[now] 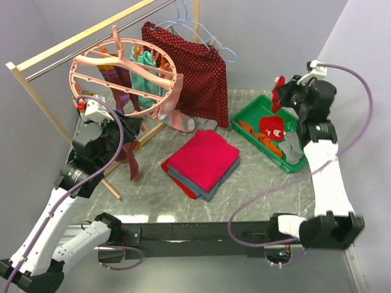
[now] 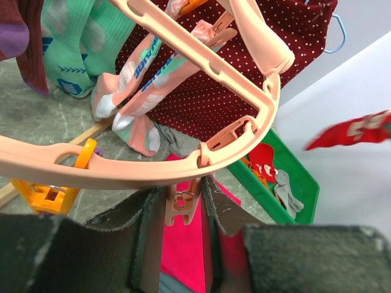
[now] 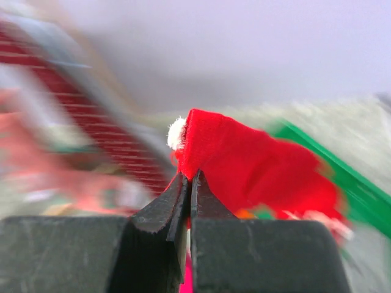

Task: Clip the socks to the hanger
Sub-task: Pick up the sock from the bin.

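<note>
The pink round hanger [image 1: 125,76] hangs from the wooden rail at the back left, with teal [image 1: 145,67], maroon [image 1: 119,79] and pink socks [image 1: 177,119] clipped to it. My left gripper [image 1: 139,125] is at its near rim. In the left wrist view it [image 2: 182,195] is shut on a dangling pink clip [image 2: 182,206] under the hanger ring [image 2: 122,171]. My right gripper [image 1: 280,96] is shut on a red sock [image 3: 244,165] and holds it in the air above the green tray [image 1: 250,113]. The red sock [image 2: 354,131] also shows in the left wrist view.
The green tray holds a red sock [image 1: 272,127], a grey sock [image 1: 292,146] and orange pieces. A folded red and grey cloth stack [image 1: 201,162] lies mid-table. A dark red dotted garment [image 1: 198,73] and light-blue wire hangers [image 1: 195,24] hang on the rail.
</note>
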`<state>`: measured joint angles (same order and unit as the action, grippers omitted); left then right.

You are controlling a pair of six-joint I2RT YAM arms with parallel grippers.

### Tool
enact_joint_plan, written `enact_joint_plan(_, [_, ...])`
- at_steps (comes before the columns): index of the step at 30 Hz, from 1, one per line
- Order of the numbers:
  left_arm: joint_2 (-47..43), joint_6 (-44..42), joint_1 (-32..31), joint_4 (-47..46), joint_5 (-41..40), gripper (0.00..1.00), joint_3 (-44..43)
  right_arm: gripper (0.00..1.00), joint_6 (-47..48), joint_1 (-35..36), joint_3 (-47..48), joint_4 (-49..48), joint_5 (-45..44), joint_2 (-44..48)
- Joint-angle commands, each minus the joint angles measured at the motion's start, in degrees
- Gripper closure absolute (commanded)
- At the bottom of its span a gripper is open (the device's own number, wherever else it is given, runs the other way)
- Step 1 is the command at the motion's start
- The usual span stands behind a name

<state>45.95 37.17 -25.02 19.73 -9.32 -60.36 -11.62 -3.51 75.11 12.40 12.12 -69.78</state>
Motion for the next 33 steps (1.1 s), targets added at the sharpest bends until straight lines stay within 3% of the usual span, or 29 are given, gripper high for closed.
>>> enact_joint_plan(1, [-0.4, -0.3, -0.1, -0.9, 0.1, 0.99, -2.0, 1.0, -9.9, 5.3, -3.0, -12.0, 18.1, 5.5])
enact_joint_plan(11, [-0.4, 0.0, -0.1, -1.3, 0.0, 0.99, -2.7, 1.0, -25.6, 24.0, -14.1, -32.4, 20.8, 5.3])
enact_joint_plan(18, [-0.3, 0.7, -0.2, -2.2, 1.1, 0.99, -1.9, 1.0, -31.2, 35.5, -17.0, -39.5, 17.7, 0.2])
enact_joint_plan(33, [-0.4, 1.7, -0.2, -2.6, 1.7, 0.99, -2.4, 1.0, -42.5, 46.3, -14.4, -50.6, 15.6, -15.1])
